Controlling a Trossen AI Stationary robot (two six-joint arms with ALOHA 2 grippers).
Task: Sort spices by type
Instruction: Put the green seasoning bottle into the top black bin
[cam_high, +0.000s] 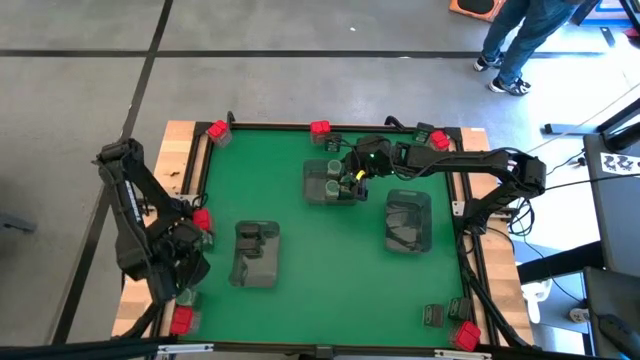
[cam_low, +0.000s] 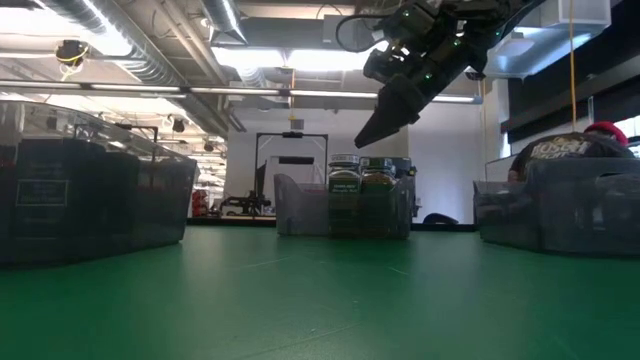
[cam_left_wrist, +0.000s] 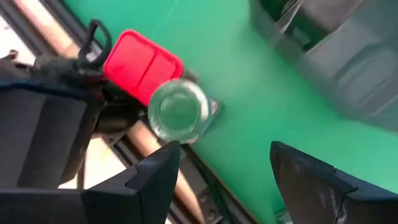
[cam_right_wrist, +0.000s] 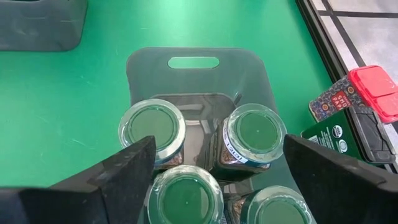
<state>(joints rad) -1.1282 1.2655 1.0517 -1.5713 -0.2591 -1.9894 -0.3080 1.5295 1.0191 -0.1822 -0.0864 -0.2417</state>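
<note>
The right tool (cam_high: 352, 177) hangs with its fingers spread wide and empty above the grey tray (cam_right_wrist: 149, 68) at the far middle of the green bench (cam_high: 300, 230). In that tray stand four round jars (cam_right_wrist: 151, 127), lids up, close together. Beside the tray, at the bench's edge, lies a red box (cam_right_wrist: 375, 90). The left tool (cam_left_wrist: 224, 180), fingers apart and holding nothing, hovers at about the middle of the bench's left edge, over one jar (cam_left_wrist: 179, 111) that touches another red box (cam_left_wrist: 142, 63).
</note>
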